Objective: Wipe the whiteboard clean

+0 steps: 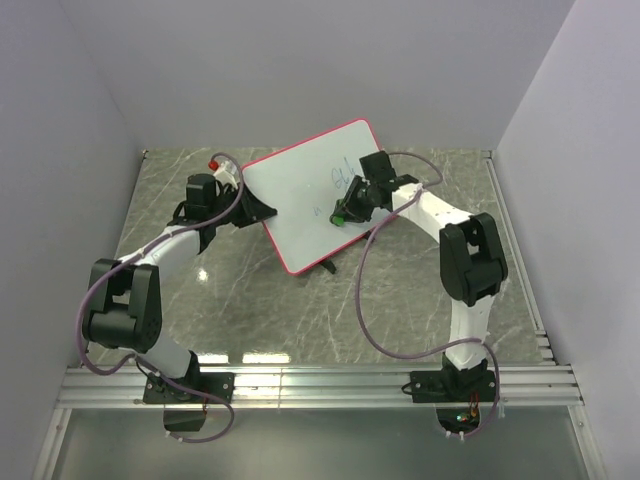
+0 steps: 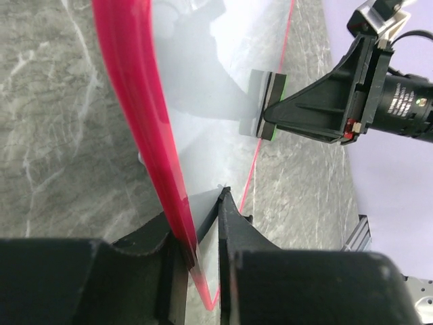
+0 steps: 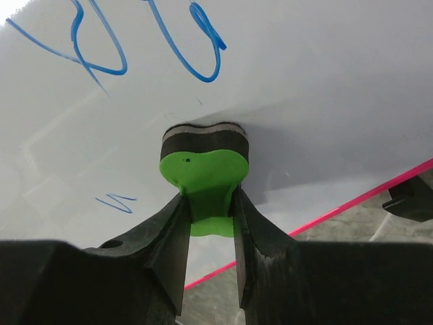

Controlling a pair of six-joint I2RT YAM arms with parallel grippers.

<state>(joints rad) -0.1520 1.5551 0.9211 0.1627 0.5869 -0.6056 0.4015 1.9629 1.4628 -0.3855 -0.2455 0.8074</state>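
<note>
The whiteboard [image 1: 300,200], white with a pink-red rim, stands tilted over the middle of the marble table. Blue writing [image 1: 340,180] marks its upper right part. My left gripper [image 1: 262,208] is shut on the board's left edge; in the left wrist view the pink rim [image 2: 145,122] runs down between the fingers [image 2: 230,230]. My right gripper [image 3: 208,203] is shut on the handle of a green eraser [image 3: 203,166], whose dark felt pad presses flat against the board [image 3: 304,81]. Blue loops [image 3: 196,47] lie above the pad and a small blue squiggle [image 3: 116,202] to its left.
A red-capped object [image 1: 214,162] lies behind the left gripper near the back wall. A black leg [image 1: 328,268] pokes out under the board's near corner. Grey walls close in both sides, and a metal rail [image 1: 320,385] runs along the near edge.
</note>
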